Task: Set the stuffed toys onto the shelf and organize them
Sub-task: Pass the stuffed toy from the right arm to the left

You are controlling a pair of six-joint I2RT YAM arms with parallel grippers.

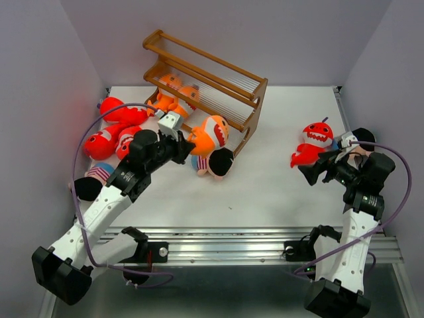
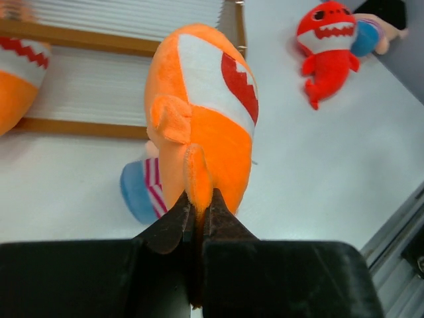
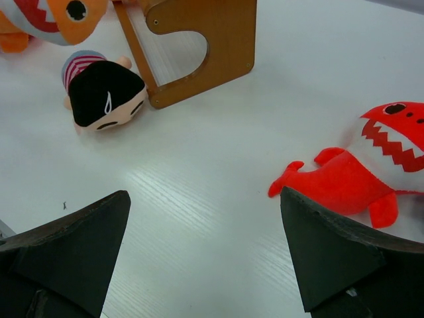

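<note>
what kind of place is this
Probably a robot lab test cell: plain walls box in a white table, a left arm and right arm sit on a metal rail, with toys and a shelf as props.

White table [image 1: 278, 195] w/ plain pale-grey walls [image 1: 285, 33] on 3 sides (faint lilac tint), alu rail [image 1: 232, 234] along near edge.
</note>
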